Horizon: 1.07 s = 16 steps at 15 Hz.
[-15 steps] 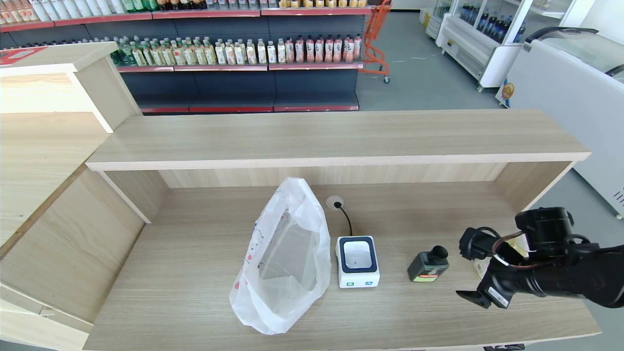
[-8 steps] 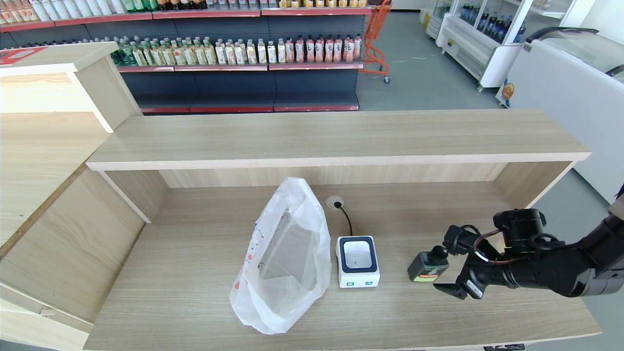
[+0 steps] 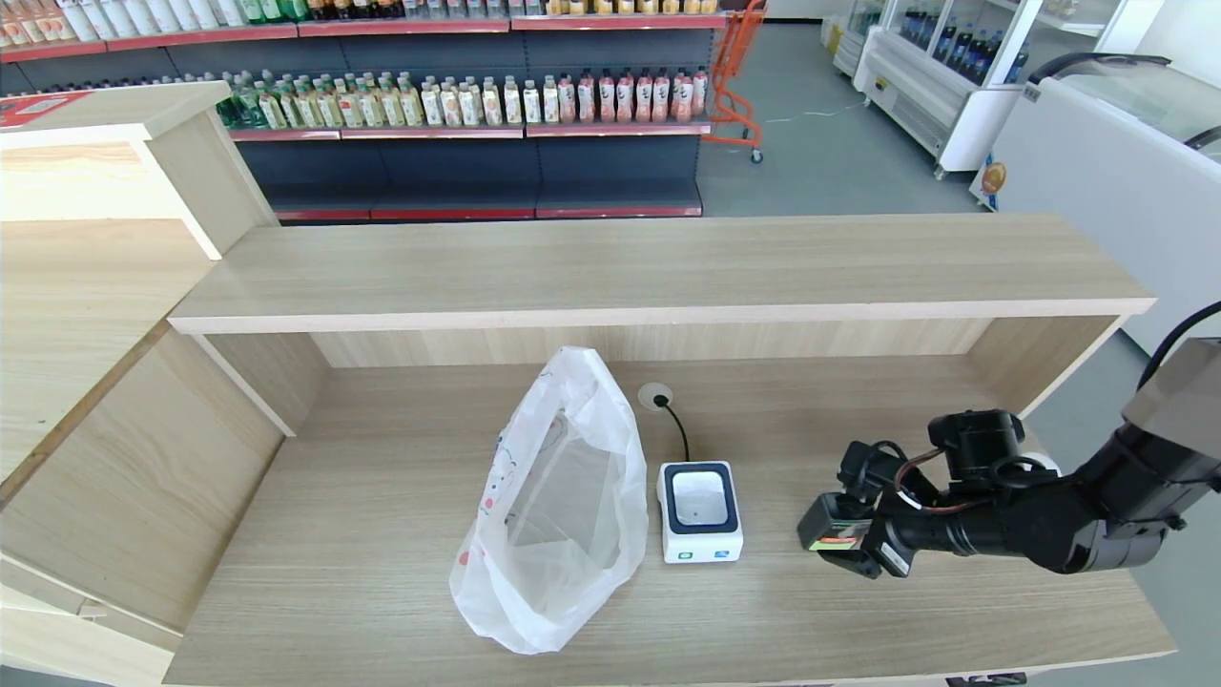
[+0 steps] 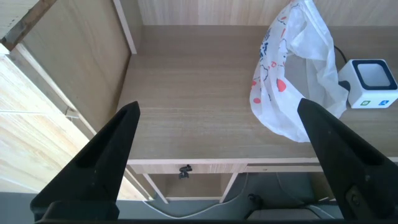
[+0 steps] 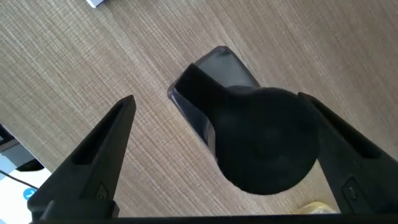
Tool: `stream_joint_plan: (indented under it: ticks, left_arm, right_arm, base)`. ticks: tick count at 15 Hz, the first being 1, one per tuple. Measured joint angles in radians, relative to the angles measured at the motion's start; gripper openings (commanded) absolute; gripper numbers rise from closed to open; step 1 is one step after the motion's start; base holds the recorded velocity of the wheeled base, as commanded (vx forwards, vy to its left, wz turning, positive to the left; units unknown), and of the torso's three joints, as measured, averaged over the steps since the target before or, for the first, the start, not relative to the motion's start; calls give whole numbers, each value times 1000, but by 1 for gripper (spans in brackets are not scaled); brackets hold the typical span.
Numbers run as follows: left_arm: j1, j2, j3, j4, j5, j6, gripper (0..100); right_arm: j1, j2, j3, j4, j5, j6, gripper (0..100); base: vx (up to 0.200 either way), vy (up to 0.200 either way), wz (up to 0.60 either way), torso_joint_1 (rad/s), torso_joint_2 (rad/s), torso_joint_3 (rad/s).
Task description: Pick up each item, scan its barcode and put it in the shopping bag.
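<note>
A dark bottle [image 3: 820, 525] with a black cap [image 5: 267, 140] sits on the wooden counter [image 3: 382, 496], to the right of the white barcode scanner [image 3: 699, 510]. My right gripper [image 3: 845, 532] is open and straddles the bottle, one finger [image 5: 93, 168] on each side, with a gap showing beside the bottle body [image 5: 214, 71]. The white plastic shopping bag [image 3: 558, 506] stands open to the left of the scanner. My left gripper [image 4: 219, 106] is open and holds nothing, above the counter's front edge, left of the bag [image 4: 292, 74] and scanner [image 4: 370, 81].
A raised wooden ledge [image 3: 658, 267] runs along the back of the counter, with side walls left and right. The scanner's cable [image 3: 677, 425] leads to a hole in the counter. A pale item [image 3: 1047, 462] sits partly hidden behind my right arm.
My right arm has moved left along the counter, and its open gripper now sits around the dark bottle. The bottle, bag and scanner have not moved.
</note>
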Motion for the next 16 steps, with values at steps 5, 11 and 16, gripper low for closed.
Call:
stream_joint_plan:
  ticks: [5, 11, 16]
  left_arm:
    - [0, 0, 0, 0, 0, 0, 100]
    - [0, 0, 0, 0, 0, 0, 100]
    - [0, 0, 0, 0, 0, 0, 100]
  right_arm:
    - [25, 30, -20, 0, 20, 0, 0]
    - [42, 44, -33, -4, 24, 7, 0]
    - [24, -37, 22, -15, 80, 58, 0]
  base:
    - [0, 0, 0, 0, 0, 0]
    - [0, 0, 0, 0, 0, 0]
    - [0, 0, 0, 0, 0, 0]
